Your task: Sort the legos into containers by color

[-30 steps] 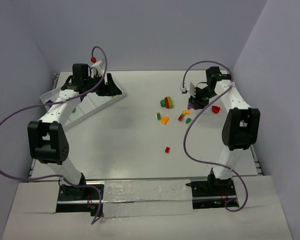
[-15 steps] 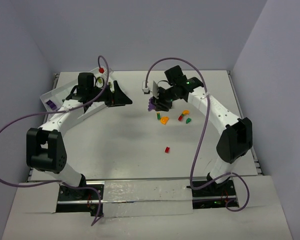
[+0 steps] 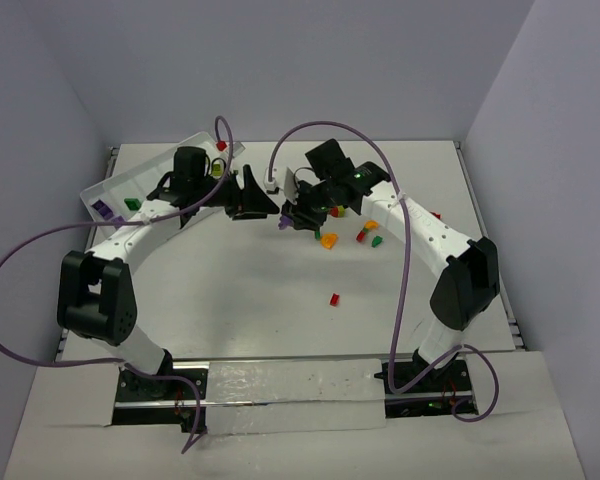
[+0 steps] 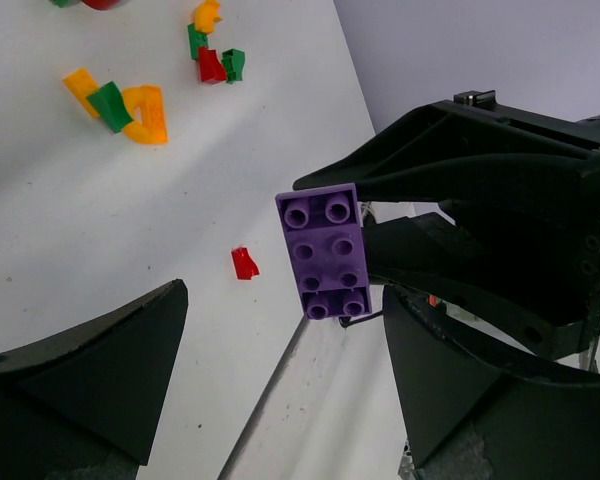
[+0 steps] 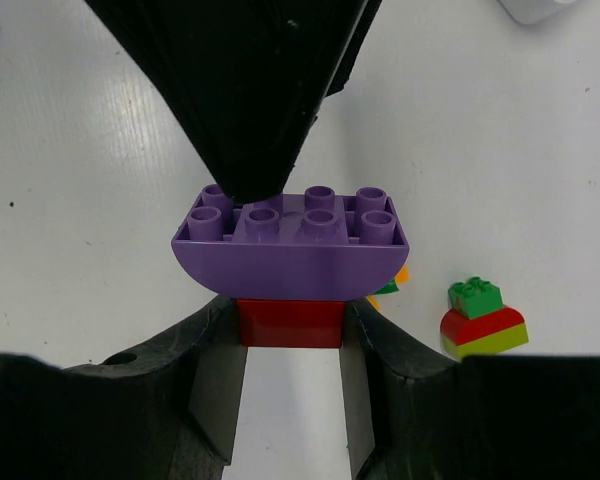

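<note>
Legos first: I see the purple brick (image 5: 292, 240) stacked on a red brick (image 5: 290, 322), and my right end effector (image 5: 292, 335) is clamped on that red brick, holding the pair off the surface (image 3: 230, 290). My left end effector (image 4: 285, 330) has its fingers spread wide, with the purple brick in the gap between them, studs facing it. Right of the purple brick, loose legos (image 3: 363, 236) lie scattered. Left of it sits the white tray (image 3: 155, 178), with a few bricks in its compartments.
</note>
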